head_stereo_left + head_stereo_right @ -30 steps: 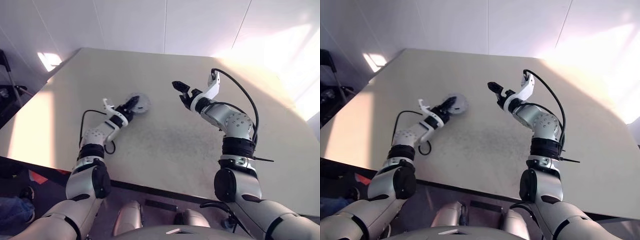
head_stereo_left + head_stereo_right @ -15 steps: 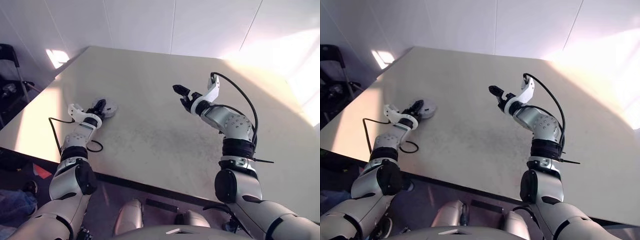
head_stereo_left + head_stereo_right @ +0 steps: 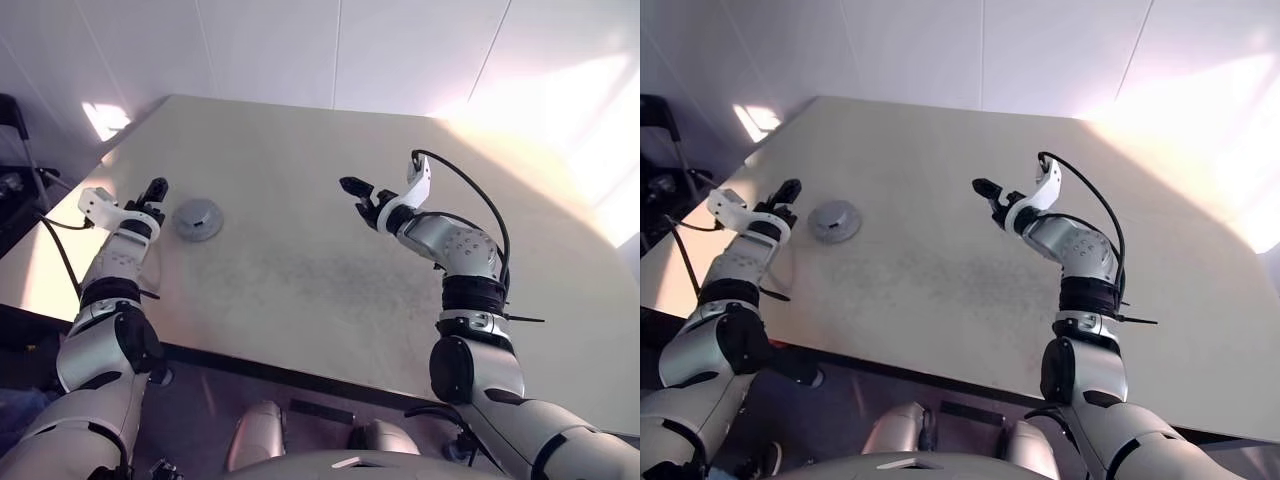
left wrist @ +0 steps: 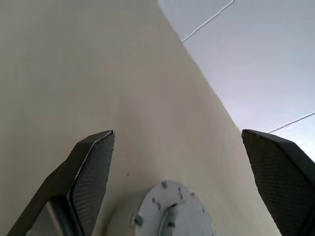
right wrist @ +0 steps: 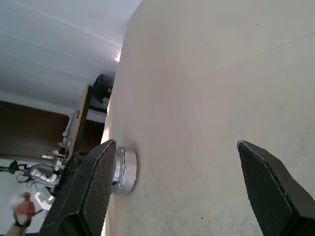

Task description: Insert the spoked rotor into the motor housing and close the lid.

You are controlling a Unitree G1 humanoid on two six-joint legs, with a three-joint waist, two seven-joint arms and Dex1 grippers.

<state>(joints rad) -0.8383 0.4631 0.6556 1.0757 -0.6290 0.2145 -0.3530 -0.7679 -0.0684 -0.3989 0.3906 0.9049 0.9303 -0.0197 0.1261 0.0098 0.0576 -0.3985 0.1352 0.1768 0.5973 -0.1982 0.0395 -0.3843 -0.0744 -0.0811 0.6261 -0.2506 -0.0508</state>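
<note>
Currently lid [image 3: 197, 218] flat on the beige surface [image 3: 320, 270], toward its left side, well in from the front edge. Seen from the head views as a grey round disc with a darker centre, nothing on top. Seen edge-on from the right wrist view as a thick silvery puck with a side wall and a rim, sitting flush on the surface; cannot tell from that whether a motor housing is under it. Seen from the left wrist view close up: pale top face with small screws or holes and a thin wire-like line across it.

Just left of the lid, left gripper [image 3: 152, 192], apart from it, not touching, pointing forward and about level. Spread wide, holding nothing; ribbed black fingers [image 4: 93, 167] far apart in its wrist view, lid low between them. White camera mount [image 3: 97, 203] at that wrist, black cable [image 3: 55, 250] hanging off past the surface edge.

Well to the right of the lid, right gripper [image 3: 352, 187], raised above the middle of the surface, pointing left toward the lid. Also spread wide and holding nothing; in its wrist view the lid far off, beside one finger. Black cable [image 3: 470, 190] looping over that forearm.

Bright sunlight patch [image 3: 560, 130] on the far right of the surface. White panelled wall [image 3: 330, 50] behind. Dark furniture [image 3: 15, 150] beyond the left edge; in the right wrist view more dark clutter past that edge, too small to tell.
</note>
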